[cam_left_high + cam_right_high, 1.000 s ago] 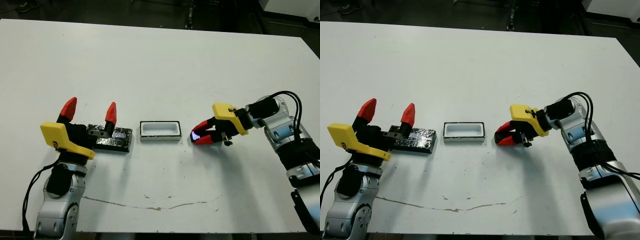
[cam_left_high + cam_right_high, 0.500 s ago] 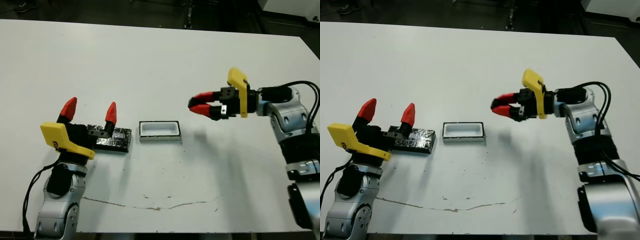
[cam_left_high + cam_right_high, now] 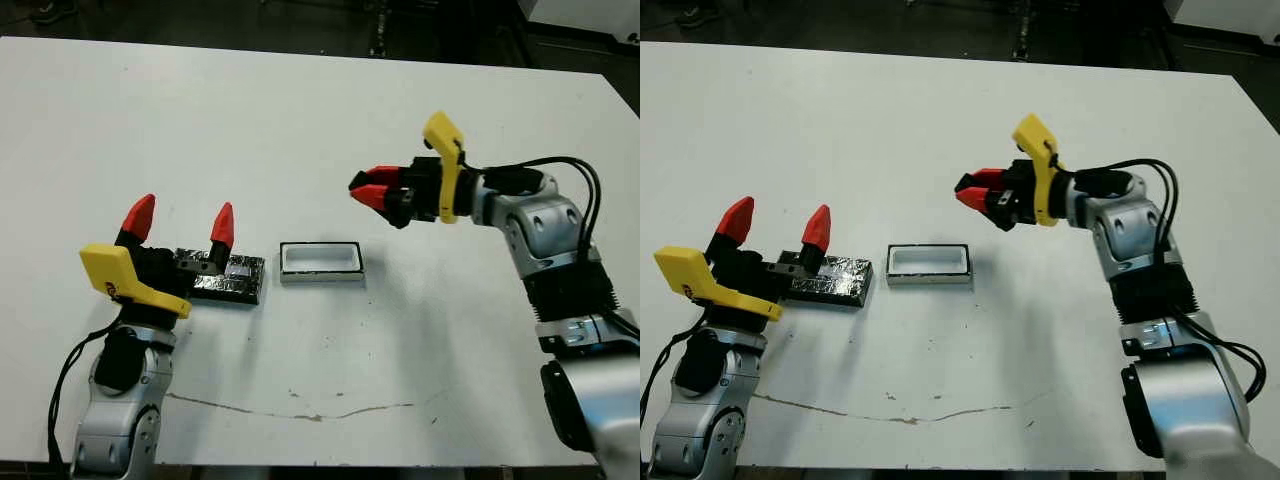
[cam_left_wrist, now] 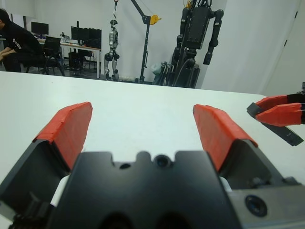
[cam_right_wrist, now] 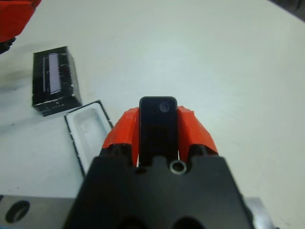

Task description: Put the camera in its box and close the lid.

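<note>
Our right gripper point(image 3: 366, 187), pinching the camera point(image 5: 157, 126), has lifted it off the desk point(image 3: 300, 120) toward the open box point(image 3: 320, 261); our left gripper point(image 3: 180, 226) waits spread by the lid point(image 3: 237, 276).

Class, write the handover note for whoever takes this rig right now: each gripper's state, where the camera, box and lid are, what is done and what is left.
Right gripper: shut on the camera, held in the air above the table, beyond the box and toward the robot's right of it.
Left gripper: open, holding nothing, poised over the lid.
Box: open and empty, mid-table.
Lid: flat on the table, on the robot's left of the box, apart from it.
Done: camera picked up.
Left: set the camera into the box, then put the lid on.
</note>
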You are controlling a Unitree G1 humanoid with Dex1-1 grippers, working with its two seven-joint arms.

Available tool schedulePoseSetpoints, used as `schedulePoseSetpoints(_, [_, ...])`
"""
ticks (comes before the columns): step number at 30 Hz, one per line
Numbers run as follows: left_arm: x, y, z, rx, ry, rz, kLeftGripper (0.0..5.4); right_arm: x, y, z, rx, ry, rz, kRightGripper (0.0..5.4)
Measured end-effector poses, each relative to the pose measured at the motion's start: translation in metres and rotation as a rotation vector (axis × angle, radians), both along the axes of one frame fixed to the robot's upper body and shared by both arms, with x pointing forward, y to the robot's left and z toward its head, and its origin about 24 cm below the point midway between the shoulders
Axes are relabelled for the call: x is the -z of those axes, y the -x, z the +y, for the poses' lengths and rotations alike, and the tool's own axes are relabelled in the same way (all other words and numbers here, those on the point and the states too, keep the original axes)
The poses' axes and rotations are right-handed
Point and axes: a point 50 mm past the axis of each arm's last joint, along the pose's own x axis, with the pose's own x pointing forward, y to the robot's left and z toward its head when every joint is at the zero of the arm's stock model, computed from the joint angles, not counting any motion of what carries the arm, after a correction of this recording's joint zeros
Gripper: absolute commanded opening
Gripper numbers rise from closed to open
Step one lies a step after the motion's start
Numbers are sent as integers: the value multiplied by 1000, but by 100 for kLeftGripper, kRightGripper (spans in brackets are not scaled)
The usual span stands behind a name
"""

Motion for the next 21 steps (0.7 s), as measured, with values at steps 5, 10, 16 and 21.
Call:
schedulePoseSetpoints(5, [0,0,0,-1,3,0,540,-2,1,12,-56,21,15,166])
schedulePoseSetpoints(10, [-1,0,1,-7,2,0,540,-4,1,22,-109,60,45,166])
schedulePoseSetpoints(16, [-1,0,2,-12,1,-1,540,1,4,35,-174,110,13,166])
schedulePoseSetpoints(21, [-1,0,3,-15,1,-3,540,2,2,43,-232,129,18,166])
